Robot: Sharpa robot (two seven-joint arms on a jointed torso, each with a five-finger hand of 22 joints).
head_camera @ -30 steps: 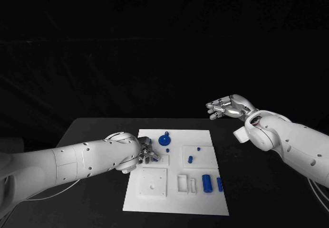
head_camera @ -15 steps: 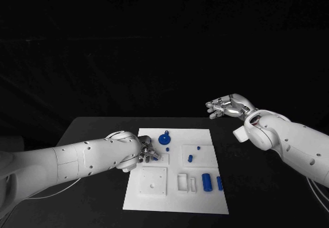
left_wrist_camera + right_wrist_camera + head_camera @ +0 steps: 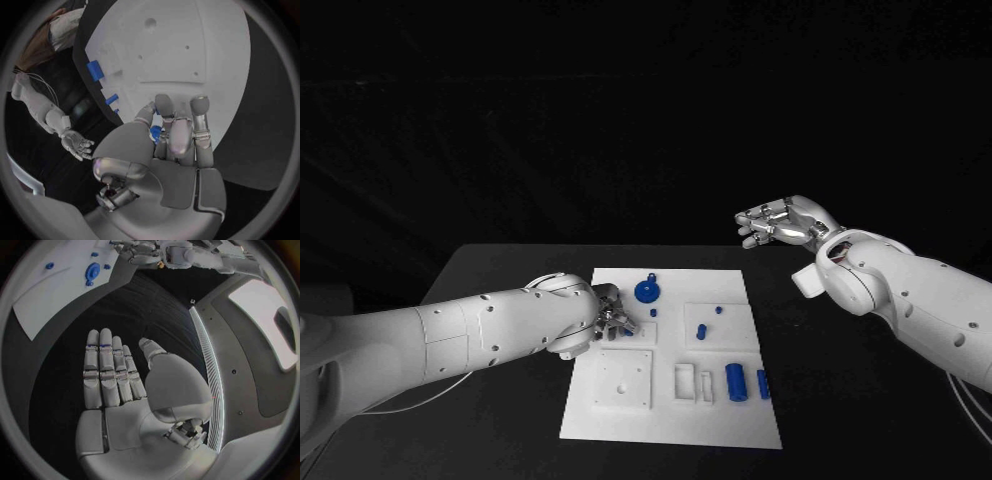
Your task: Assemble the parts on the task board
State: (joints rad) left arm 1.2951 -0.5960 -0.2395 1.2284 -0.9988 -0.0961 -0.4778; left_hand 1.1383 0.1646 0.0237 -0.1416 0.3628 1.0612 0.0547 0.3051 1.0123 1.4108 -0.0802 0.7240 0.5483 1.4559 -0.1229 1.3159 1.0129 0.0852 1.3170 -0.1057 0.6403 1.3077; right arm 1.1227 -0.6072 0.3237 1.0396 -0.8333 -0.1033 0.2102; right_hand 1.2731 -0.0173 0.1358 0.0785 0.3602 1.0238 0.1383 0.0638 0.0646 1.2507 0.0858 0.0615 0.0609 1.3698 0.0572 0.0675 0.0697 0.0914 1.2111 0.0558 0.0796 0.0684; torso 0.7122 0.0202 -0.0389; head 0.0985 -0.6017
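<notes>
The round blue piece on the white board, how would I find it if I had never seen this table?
Start at the white board in the middle of the black table. Go to its far end, away from the robot, just past the left hand. There lies the round blue part: a flat disc with a short stem, while the other blue parts nearby are small dots or straight bars.

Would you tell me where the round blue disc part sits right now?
In the head view, the round blue disc part lies near the far edge of the white task board, left of centre, just beyond the left hand.
</notes>
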